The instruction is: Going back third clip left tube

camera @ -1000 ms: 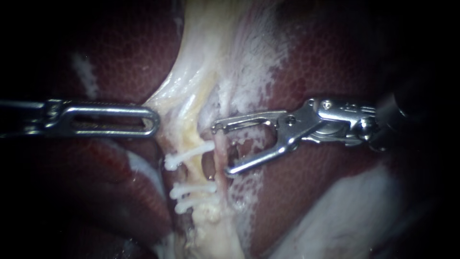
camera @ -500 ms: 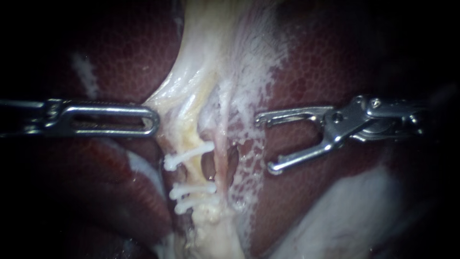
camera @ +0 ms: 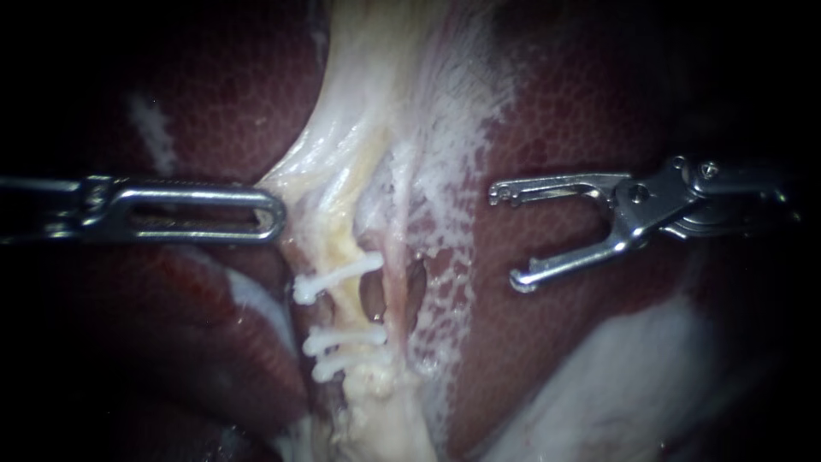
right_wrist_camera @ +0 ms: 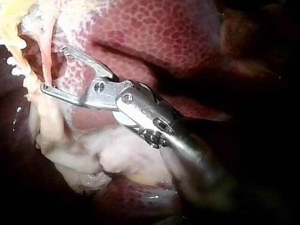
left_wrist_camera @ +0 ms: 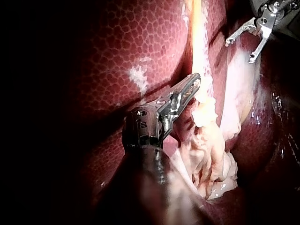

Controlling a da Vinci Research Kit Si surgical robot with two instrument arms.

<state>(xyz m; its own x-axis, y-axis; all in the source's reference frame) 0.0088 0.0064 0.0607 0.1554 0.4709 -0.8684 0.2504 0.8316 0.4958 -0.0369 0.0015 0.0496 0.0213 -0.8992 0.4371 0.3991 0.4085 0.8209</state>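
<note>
Right instrument (camera: 506, 238) lies level over mottled liver (camera: 581, 111), spread wide, empty. Left instrument (camera: 274, 214), slotted steel, pinches pale fibrous tissue (camera: 342, 171). Three white clips (camera: 342, 338) cross left tube (camera: 340, 250).

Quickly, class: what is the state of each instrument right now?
Left instrument: shut on the pale tissue at its edge.
Right instrument: open, holding nothing.
</note>
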